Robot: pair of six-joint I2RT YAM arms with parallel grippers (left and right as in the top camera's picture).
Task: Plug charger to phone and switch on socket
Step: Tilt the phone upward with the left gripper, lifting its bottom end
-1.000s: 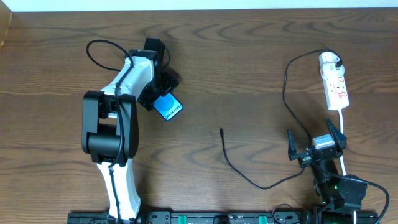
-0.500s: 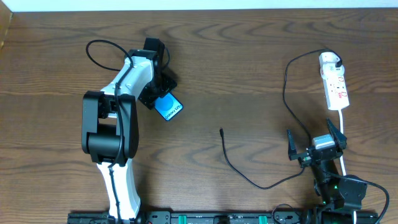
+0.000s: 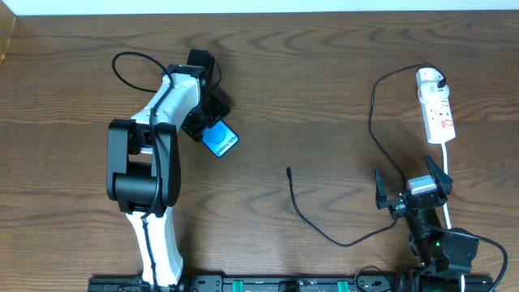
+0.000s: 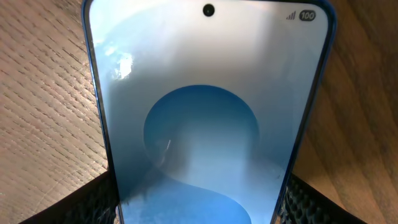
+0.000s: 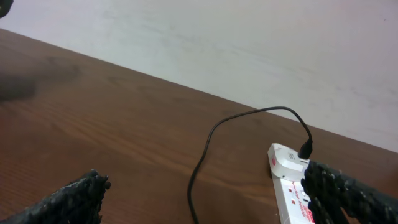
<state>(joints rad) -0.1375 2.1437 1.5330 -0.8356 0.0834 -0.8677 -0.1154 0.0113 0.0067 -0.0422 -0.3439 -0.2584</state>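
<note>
Since the phone fills the left wrist view, left hand (image 3: 208, 123): clamped on the phone, one textured finger (image 4: 93, 202) at each long edge.
phone (image 3: 219, 140): left-centre of the table (image 3: 324, 81), screen up and lit blue, set diagonally, sticking out of the hand toward the table's middle. In the wrist view (image 4: 205, 124) the camera hole and the "100" battery mark are at the far end. Cannot tell whether it rests on the wood or is lifted.
right hand (image 3: 403, 166): fingers wide apart, holding nothing, at the near right edge, just below the socket. In its own view (image 5: 205, 199) only the two fingers show at the bottom corners.
socket (image 3: 435, 105): far right, lying lengthwise, red markings on top; also seen from the right wrist (image 5: 287, 186).
charger (image 3: 292, 195): black cable plugged into the socket's far end, looping left, down past the right hand, then back up toward centre.
plug tip (image 3: 289, 171): free on the table, well apart from the phone.
</note>
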